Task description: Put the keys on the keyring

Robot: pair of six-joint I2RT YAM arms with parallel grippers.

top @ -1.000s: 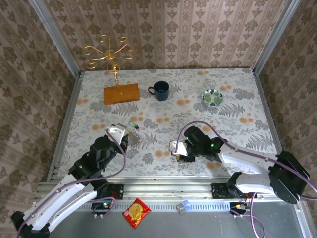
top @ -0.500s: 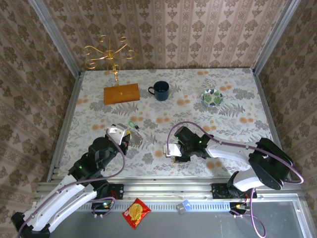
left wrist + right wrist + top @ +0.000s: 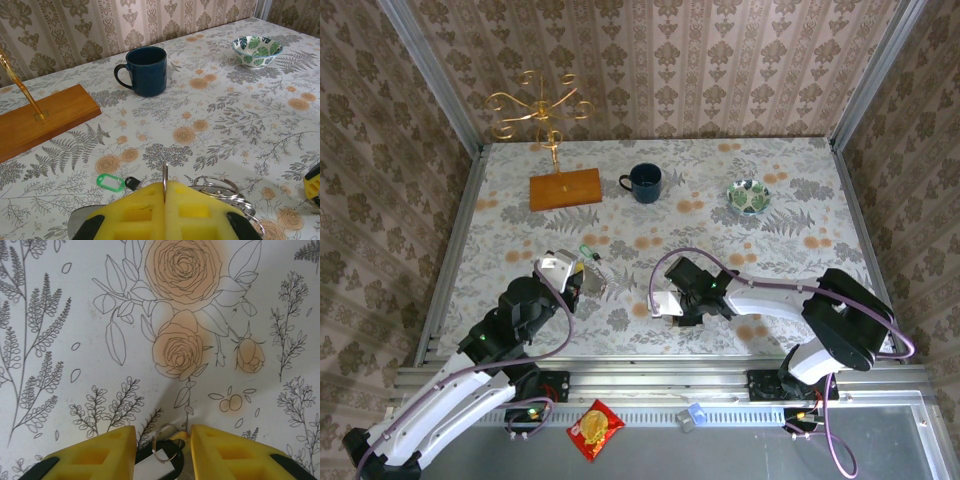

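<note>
Whereas the right arm reached in straighter a second ago, the top view now shows it folded further left, right end effector (image 3: pixel 663 305) low over the floral-printed table (image 3: pixel 770 250); the left arm is unchanged.

Left wrist view: left end effector (image 3: pixel 165 192), yellow foam pads pressed together on a thin upright metal edge (image 3: pixel 165 175). The green plastic-headed metal key (image 3: pixel 111 182) lies flat just beyond, with the metal keyring of coiled bright wire (image 3: pixel 216 184) beside it.

Right wrist view: yellow fingers (image 3: pixel 90 455) spread, with a small split ring (image 3: pixel 166 442) between them, clear of both.

The left arm (image 3: pixel 505 325) and right arm (image 3: pixel 775 298) have white shells and black joints, each with a purple cable (image 3: pixel 688 251). The fingers (image 3: pixel 200 215) are yellow blocks with square hollows, seemingly black at the base.
</note>
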